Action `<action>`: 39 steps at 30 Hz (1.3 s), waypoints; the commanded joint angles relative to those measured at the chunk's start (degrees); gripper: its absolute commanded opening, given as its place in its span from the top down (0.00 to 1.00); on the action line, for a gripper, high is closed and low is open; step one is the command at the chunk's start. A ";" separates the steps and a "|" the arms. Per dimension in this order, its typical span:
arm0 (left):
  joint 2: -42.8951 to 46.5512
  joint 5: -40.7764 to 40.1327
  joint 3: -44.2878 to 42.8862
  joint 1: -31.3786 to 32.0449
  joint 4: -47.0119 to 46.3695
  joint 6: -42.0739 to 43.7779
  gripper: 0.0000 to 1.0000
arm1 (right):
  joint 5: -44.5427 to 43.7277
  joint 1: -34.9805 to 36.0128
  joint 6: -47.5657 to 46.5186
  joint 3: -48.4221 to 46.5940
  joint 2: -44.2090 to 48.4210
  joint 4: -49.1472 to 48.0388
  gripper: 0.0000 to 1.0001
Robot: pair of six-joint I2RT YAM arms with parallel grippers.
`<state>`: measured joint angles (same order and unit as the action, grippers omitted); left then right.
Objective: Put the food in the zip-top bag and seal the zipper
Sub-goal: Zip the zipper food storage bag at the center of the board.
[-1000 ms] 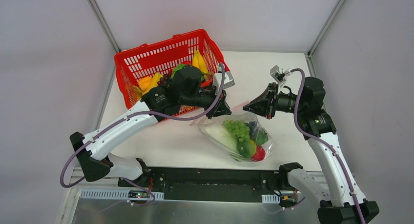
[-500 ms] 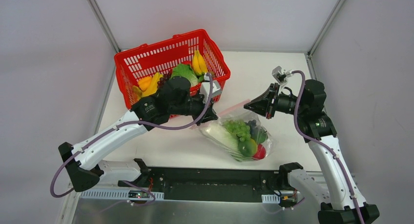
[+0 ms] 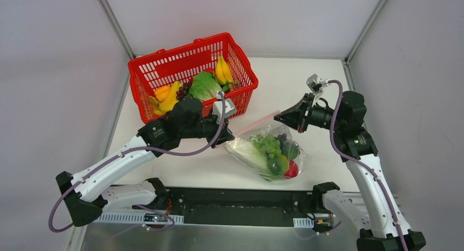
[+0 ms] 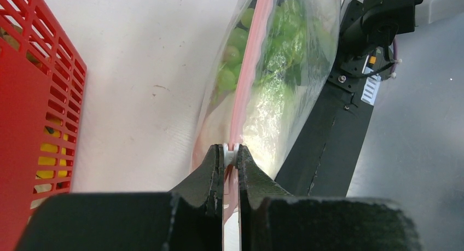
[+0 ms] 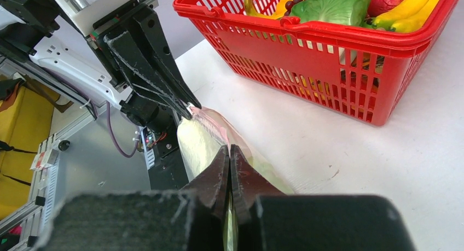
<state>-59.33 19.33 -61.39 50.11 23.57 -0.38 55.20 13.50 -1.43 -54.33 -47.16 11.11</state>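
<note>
The bag [image 3: 249, 152] lies on the table [image 3: 180, 163] between the arms, near the red basket [image 3: 186, 48], with food [image 3: 271, 150] inside. The left gripper [image 4: 231, 152] is clamped on the left end of the zipper [image 3: 257, 122]. The right gripper [image 3: 276, 118] is pinched on its right end, and the strip runs straight between them.
</note>
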 commanded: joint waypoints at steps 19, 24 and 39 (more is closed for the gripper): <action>-1.48 12.17 -3.70 -1.81 0.59 -10.21 1.00 | 1.57 -0.64 1.34 -0.54 1.96 -8.72 1.00; -5.87 12.03 -13.84 -1.68 3.76 -10.33 1.00 | -1.89 -0.61 0.55 -3.10 2.19 -5.39 0.68; -19.06 17.54 -40.94 -1.47 30.63 5.30 1.00 | 13.07 -0.66 -16.67 -13.50 -3.74 4.77 0.08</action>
<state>-75.83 32.42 -96.18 48.64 48.12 -0.64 55.40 12.95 -9.58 -66.41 -48.73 13.96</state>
